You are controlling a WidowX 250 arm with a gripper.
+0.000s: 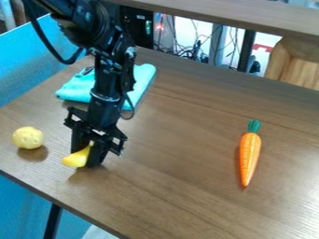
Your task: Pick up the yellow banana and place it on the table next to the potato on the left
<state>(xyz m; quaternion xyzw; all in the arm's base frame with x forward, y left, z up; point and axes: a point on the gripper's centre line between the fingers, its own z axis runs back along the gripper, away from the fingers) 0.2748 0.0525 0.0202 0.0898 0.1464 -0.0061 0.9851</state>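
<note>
At the left of the frame, a round, pale yellow potato-like item point(28, 137) is set near the front edge of the table point(181, 140). If it were nudged by the claw or by the held piece, it could be rolled off, since little resistance would be offered by its rounded shape.

At lower left, 1 smooth yellow piece point(76, 159) is seen between the 2 fingers of the gripper point(85, 157). The claw is judged to be clenched on the narrower end, with the bulkier end left protruding toward the left. Slip or rotation could be caused by this off-centre hold, by the taper and by the slick-looking surface. Whether the piece is borne by the table or held just above it cannot be told; if contact exists, the piece could be dragged or twisted by sideways travel.

At upper left, a folded turquoise cloth point(144, 77) is partly hidden behind the arm point(106, 84). Near it, a thin cable point(129, 103) is looped beside the wrist; the cloth could be snagged if the loop were brought low across it.

At right, an orange carrot point(250, 151) is laid lengthwise, well apart from the claw. It could be knocked only by a wide, low sweep.
</note>
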